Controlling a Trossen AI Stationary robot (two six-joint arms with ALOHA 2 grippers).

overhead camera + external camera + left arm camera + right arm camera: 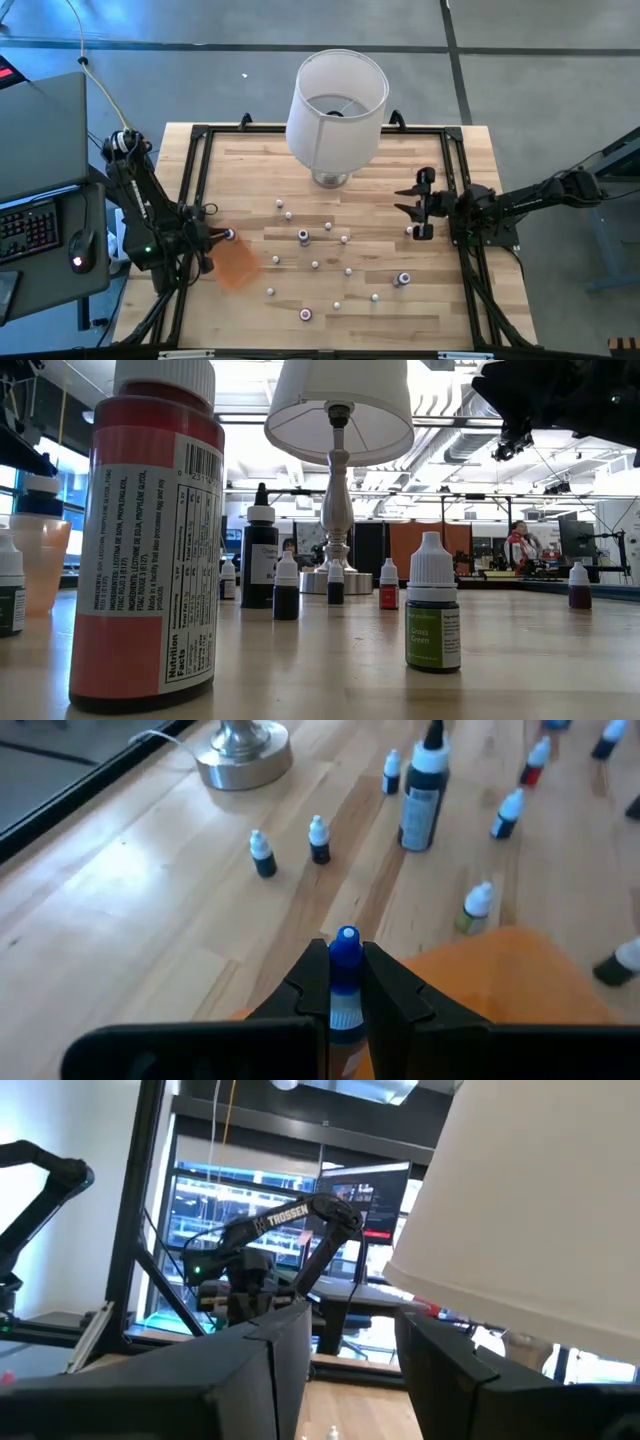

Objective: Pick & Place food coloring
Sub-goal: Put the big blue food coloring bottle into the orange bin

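Several tiny food coloring bottles (315, 265) stand upright, scattered over the wooden table; the low view shows a big red one (145, 530) and a green one (433, 605) up close. My left gripper (222, 236) is at the table's left side, by the far corner of the flat orange tray (238, 265), shut on a blue-capped bottle (345, 960). My right gripper (424, 205) hovers open at the table's right side, raised, with one small bottle (409, 230) standing just beside it. In the right wrist view the right gripper (355, 1350) has nothing between its fingers. My left gripper pinches the blue-capped bottle between its two fingers by the cap. The bottle hangs upright below the fingers, and the top of its blue cap (346, 945) shows at the fingertips. It appears lifted off the table, beside the orange tray (500, 980).
A lamp with a big white shade (337, 105) stands on its metal base (330, 178) at the table's far middle. A black frame (190, 180) runs along the table's edges. A taller black-topped bottle (420, 790) stands among the small ones. A keyboard and mouse sit left of the table.
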